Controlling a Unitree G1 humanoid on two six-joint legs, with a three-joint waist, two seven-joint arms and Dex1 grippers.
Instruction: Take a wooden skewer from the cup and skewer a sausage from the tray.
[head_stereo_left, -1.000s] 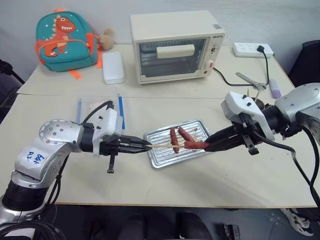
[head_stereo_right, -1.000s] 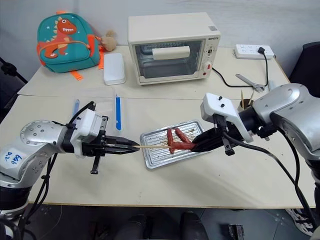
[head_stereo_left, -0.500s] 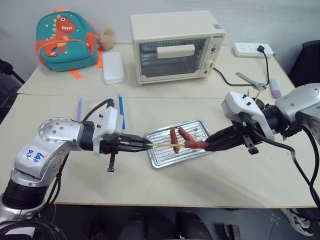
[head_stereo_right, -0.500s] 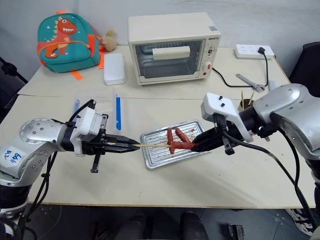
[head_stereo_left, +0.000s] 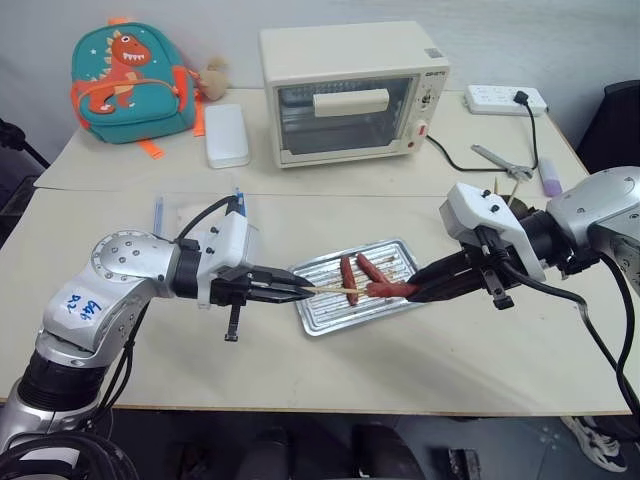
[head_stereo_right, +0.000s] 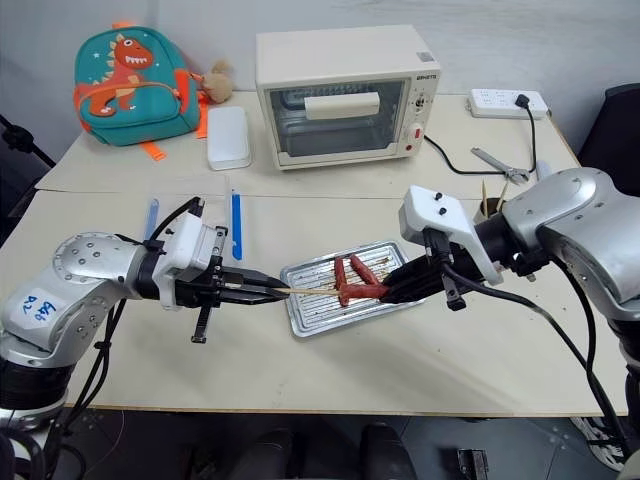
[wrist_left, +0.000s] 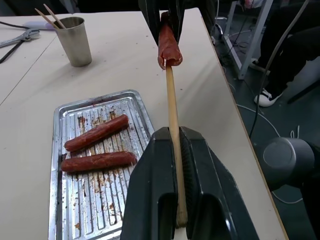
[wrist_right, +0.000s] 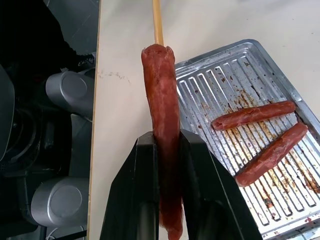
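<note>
Left gripper (wrist_left: 176, 210) clamps the thin pale wooden skewer (wrist_left: 172, 112) level; right gripper (wrist_right: 167, 200) pinches the reddish-brown sausage (wrist_right: 163, 115) end-on to its tip, above the ridged silver metal tray (head_stereo_left: 325, 315), presumably to align the piercing.

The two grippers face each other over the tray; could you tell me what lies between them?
The wooden skewer, held by the left gripper, runs straight to the sausage clamped in the right gripper, its tip at the sausage's end; both wrist views show this.
</note>
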